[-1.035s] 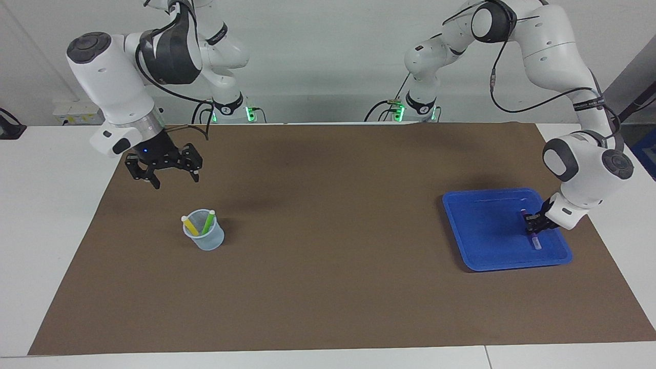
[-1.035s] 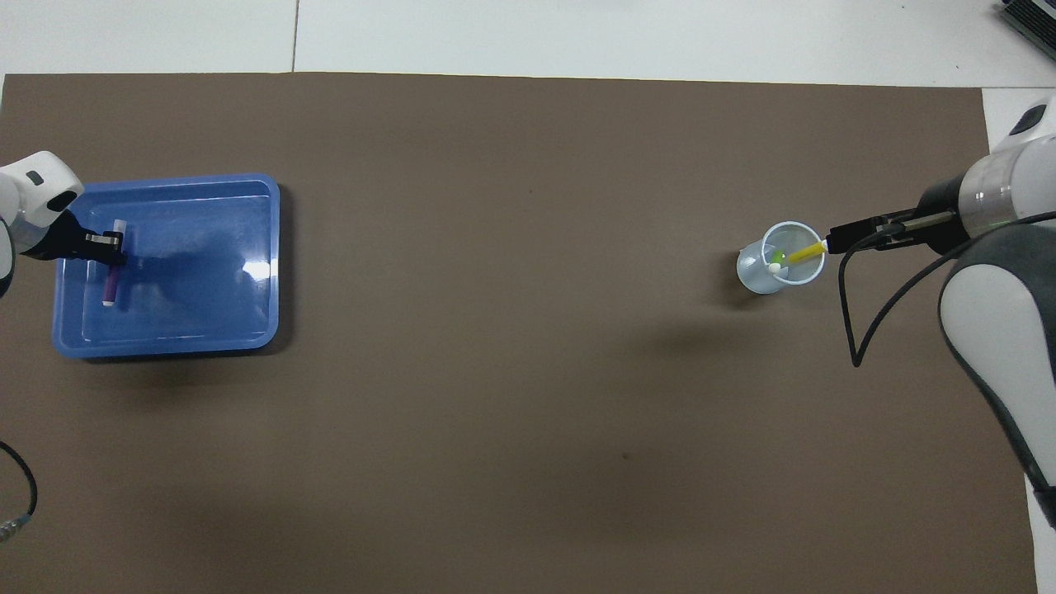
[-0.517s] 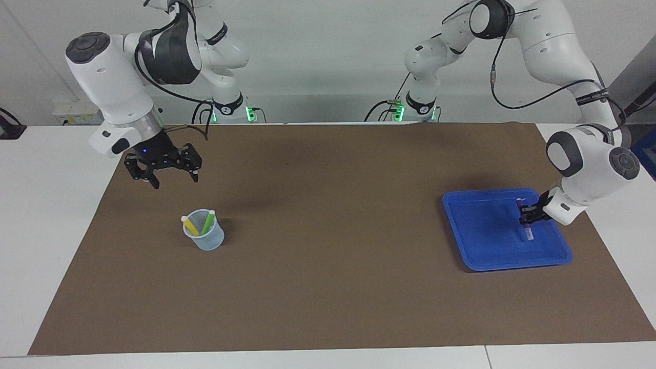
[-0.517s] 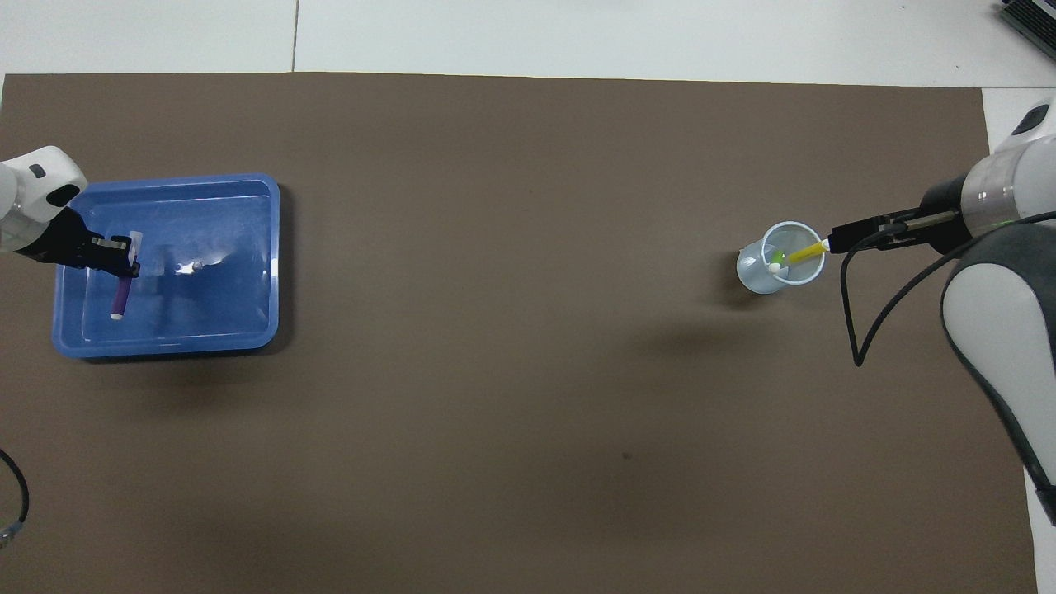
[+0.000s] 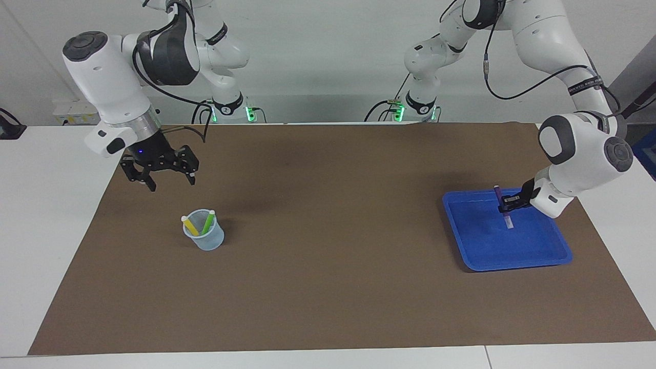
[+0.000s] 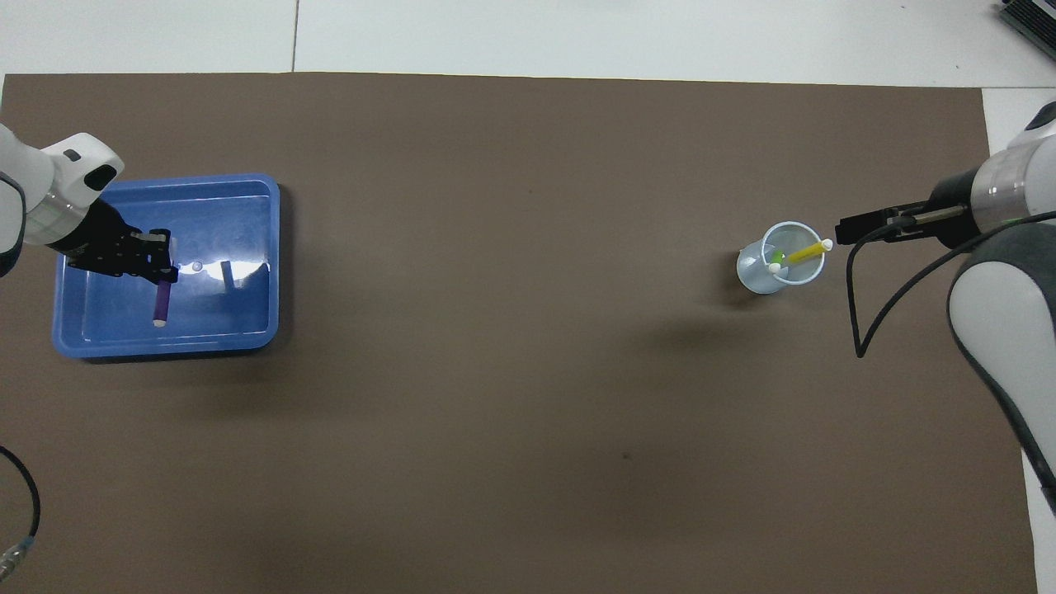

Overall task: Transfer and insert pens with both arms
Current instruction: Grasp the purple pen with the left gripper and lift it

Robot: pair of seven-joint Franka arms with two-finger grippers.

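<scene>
Facing view: at right of frame the left gripper (image 5: 505, 204) hangs over the blue tray (image 5: 476, 246), pinched tight on the purple pen (image 5: 502, 207), which tilts clear of the tray floor. Upper left, the right gripper (image 5: 169, 182) hovers over the brown mat (image 5: 328, 256), jaws spread wide, holding nothing. Below it the clear cup (image 5: 205, 237) carries the yellow pen (image 5: 190, 225) and the green pen (image 5: 207, 222).

Overhead view: purple pen (image 6: 162, 301) over the tray (image 6: 247, 334) at left of frame, left gripper (image 6: 163, 262) clamped on it. At right, cup (image 6: 755, 272), yellow pen (image 6: 807, 252), green pen (image 6: 778, 258), right gripper (image 6: 854, 227) just beside the cup's rim.
</scene>
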